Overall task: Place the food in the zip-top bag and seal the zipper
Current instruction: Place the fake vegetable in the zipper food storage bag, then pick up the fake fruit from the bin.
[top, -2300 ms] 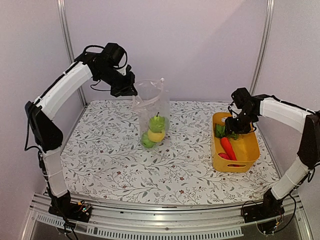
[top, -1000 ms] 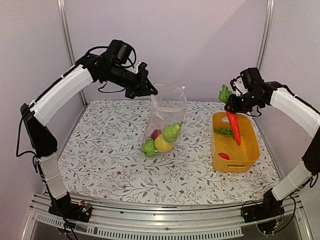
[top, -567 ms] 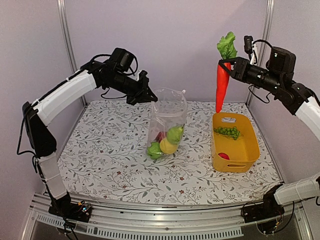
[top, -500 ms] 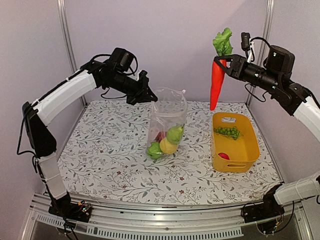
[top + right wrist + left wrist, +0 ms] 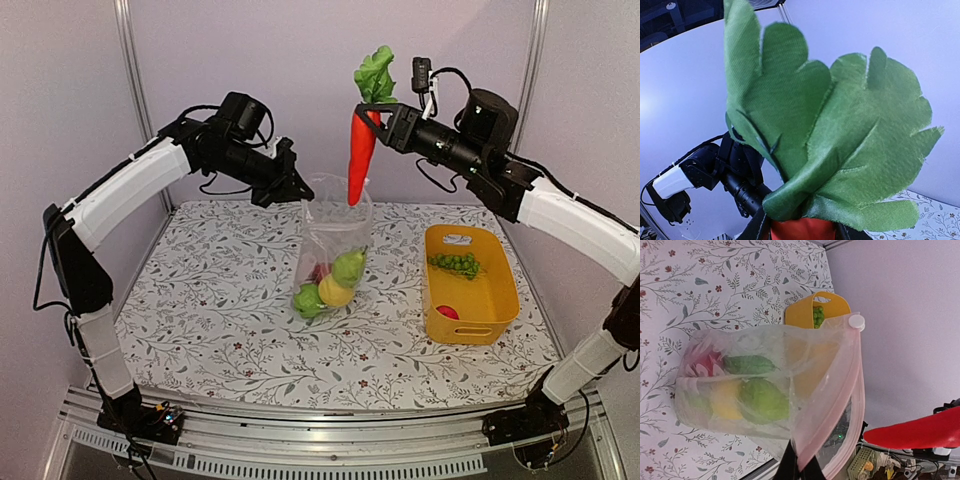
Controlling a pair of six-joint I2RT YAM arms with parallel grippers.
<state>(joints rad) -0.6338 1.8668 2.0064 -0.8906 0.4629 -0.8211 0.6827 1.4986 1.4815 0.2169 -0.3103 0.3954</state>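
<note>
The clear zip-top bag [image 5: 335, 235] stands upright mid-table, and my left gripper [image 5: 297, 190] is shut on its mouth edge and holds it up. In the left wrist view the bag [image 5: 790, 385] holds green, yellow and red food, and its zipper [image 5: 858, 385] runs along the open mouth to a white slider [image 5: 856, 321]. My right gripper [image 5: 376, 112] is shut on the top of the orange-red carrot [image 5: 360, 160], which hangs tip down just above the bag's mouth. The carrot's green leaves [image 5: 830, 135] fill the right wrist view.
The yellow basket [image 5: 495, 300] sits at the right with a green grape bunch [image 5: 455, 263] and a red ball [image 5: 447, 312] inside. The left arm [image 5: 715, 170] shows behind the leaves. A back wall and metal posts border the table.
My right arm lifted the carrot out of the basket and carried it left to above the bag's mouth. The left gripper shifted the bag right earlier and now holds still.
</note>
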